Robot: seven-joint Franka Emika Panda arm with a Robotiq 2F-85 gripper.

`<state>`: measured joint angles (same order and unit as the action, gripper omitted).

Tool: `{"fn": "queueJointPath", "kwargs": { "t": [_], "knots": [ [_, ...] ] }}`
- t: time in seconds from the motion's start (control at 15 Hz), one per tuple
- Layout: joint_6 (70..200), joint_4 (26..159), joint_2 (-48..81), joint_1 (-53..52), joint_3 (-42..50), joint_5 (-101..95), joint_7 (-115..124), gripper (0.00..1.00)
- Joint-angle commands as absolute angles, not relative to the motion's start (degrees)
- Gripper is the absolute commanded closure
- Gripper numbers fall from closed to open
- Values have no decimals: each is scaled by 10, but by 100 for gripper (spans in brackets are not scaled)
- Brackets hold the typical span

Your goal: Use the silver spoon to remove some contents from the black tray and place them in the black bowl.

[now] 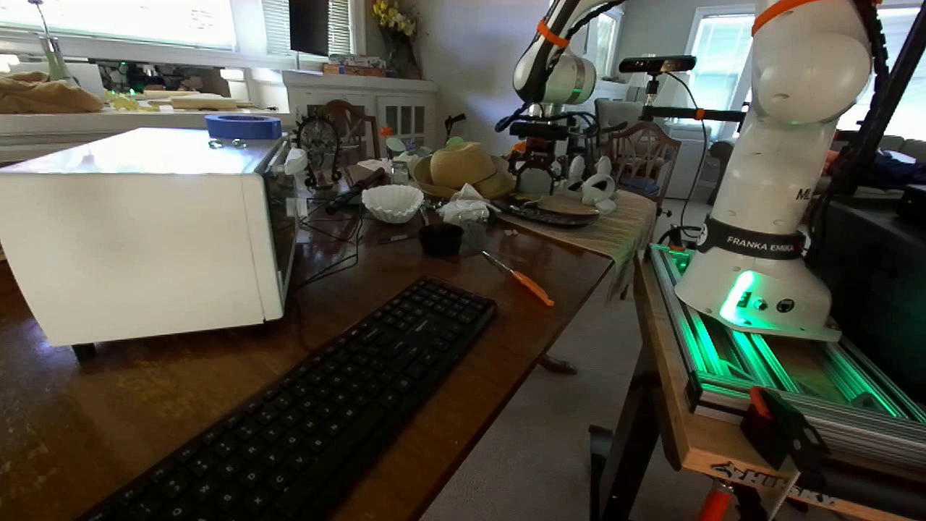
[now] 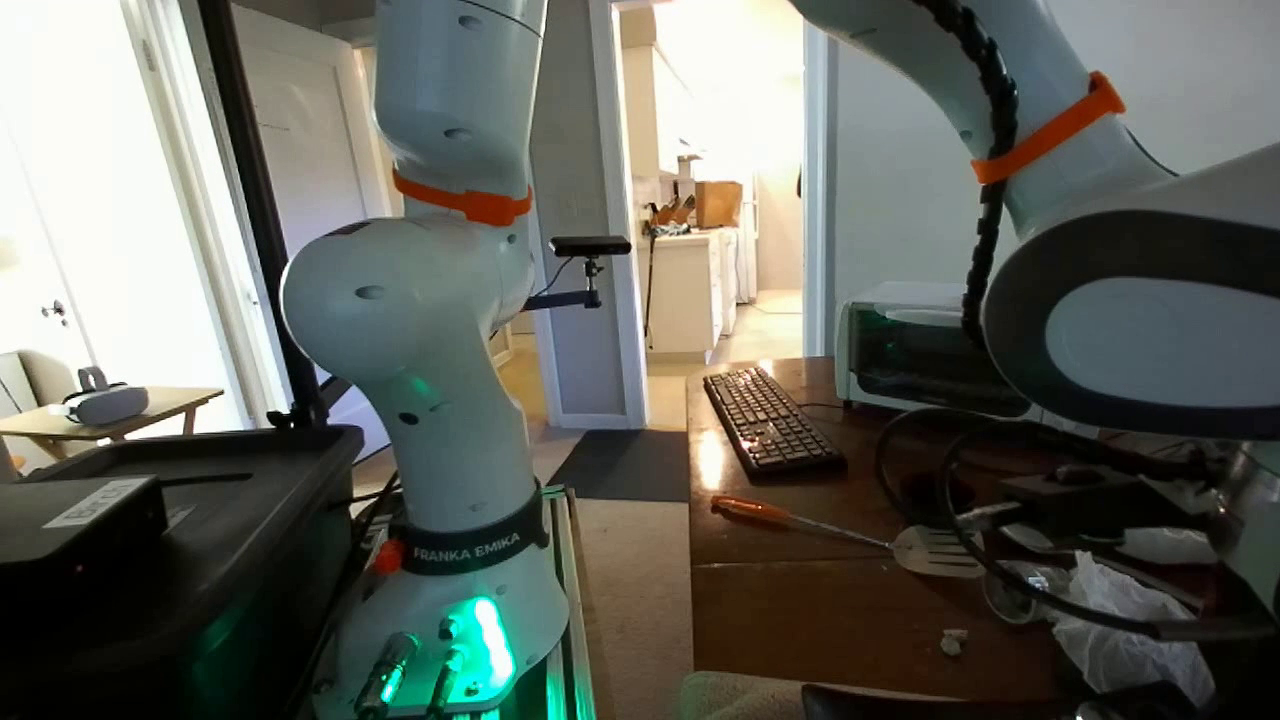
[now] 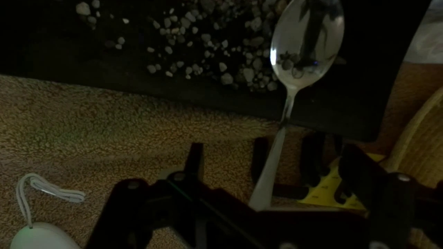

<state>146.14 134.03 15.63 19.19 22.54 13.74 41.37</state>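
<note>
Silver spoon [image 3: 298, 77]: bowl end above or on the pebbles [image 3: 223, 66], cannot tell which; handle crosses the tray edge. Dark specks show in its bowl, whether pebbles or reflections cannot be told.
Black tray [image 3: 346, 103]: lies on the tan textured cloth [image 3: 104, 117], pebbles scattered across it.
Tool [image 3: 273, 148]: fingers wide apart, straddling the spoon handle with a gap on each side.
Black-and-yellow item [image 3: 325, 186]: near the spoon handle, partly hidden, identity unclear.
Black bowl [image 1: 440, 240]: upright on the counter [image 1: 181, 376] in an exterior view, near the fluted white bowl [image 1: 393, 204]; interior too dark to read.
Slotted turner [image 2: 932, 550]: lies on the counter, orange handle toward the counter's edge.
Keyboard [image 1: 325, 398]: on the counter, near the toaster oven [image 1: 137, 239].
Blue tape roll [image 1: 243, 127]: on top of the toaster oven.
</note>
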Motion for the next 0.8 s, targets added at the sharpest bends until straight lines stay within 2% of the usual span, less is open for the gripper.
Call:
{"fn": "queueJointPath", "kwargs": {
  "t": [0.0, 0.73],
  "knots": [
    [1465, 1314, 184, 188, 230, 140, 427, 0],
    [1457, 1287, 213, 186, 231, 157, 487, 0]
  ]
}}
